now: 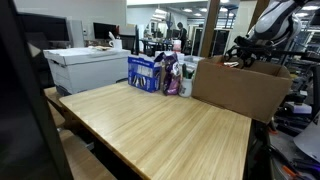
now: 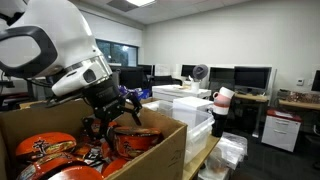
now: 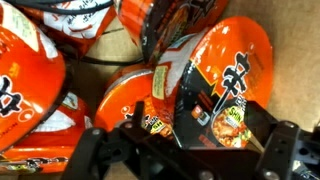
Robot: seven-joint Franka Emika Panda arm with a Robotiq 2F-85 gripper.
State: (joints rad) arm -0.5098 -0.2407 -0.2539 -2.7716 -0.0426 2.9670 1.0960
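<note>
Hangs inside the cardboard box (image 2: 165, 150) with gripper (image 3: 188, 142) spread wide. Sits close over an orange noodle bowl (image 3: 215, 80), among several similar bowls (image 3: 30, 100).

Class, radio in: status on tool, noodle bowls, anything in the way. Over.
Tool open, down in cardboard box. Orange noodle bowl right below, not gripped. Neighbouring bowls crowd it.

Jaws inside cardboard box (image 2: 166, 152), over orange bowls (image 2: 42, 149).
</note>
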